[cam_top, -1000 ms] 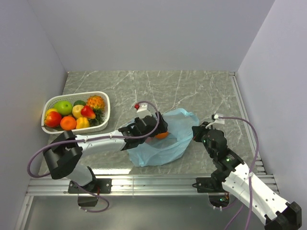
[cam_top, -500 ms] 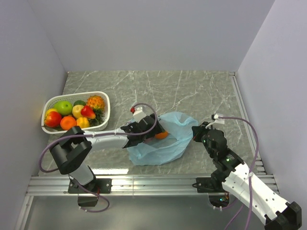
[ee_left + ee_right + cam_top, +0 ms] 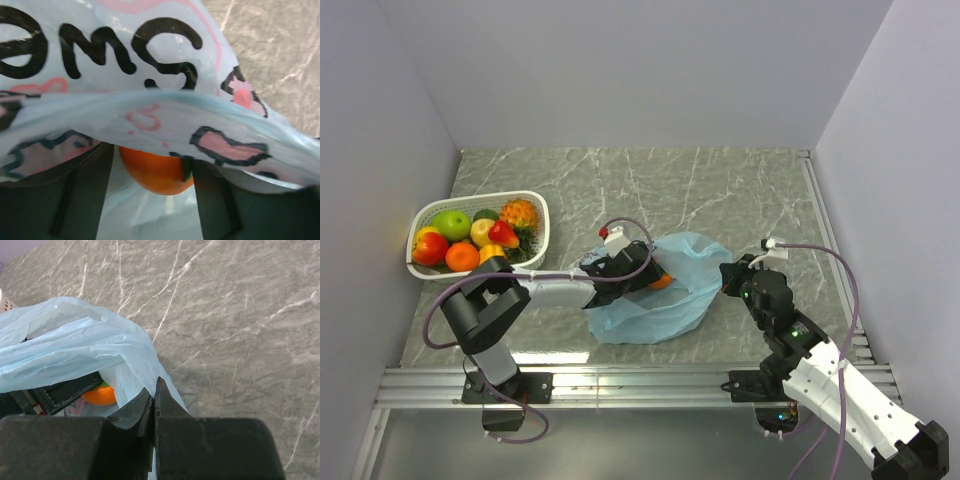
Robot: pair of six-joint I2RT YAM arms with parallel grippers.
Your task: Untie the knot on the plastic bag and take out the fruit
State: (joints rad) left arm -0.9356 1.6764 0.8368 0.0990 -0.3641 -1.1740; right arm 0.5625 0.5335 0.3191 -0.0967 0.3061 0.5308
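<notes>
On the veined grey stone table (image 3: 720, 190), a crinkly pale-blue plastic bag (image 3: 670, 305) slumps, its black lettering cut off. Right claw (image 3: 155, 387) pinches its thin edge; left claw (image 3: 642, 272), tips hidden under film, is spread around a smooth round orange (image 3: 156, 175) inside.

L arm (image 3: 555, 290): base at near-left corner, laid low, reaching right twd table centre. L gripper (image 3: 638, 270): fingers (image 3: 75, 200) wide apart, tips hidden; grip unconfirmed. R arm (image 3: 815, 365): from near-right corner, angled far-left twd centre. R gripper (image 3: 154, 397): jaws pressed together, pinching edge of the plastic bag (image 3: 75, 340).
</notes>
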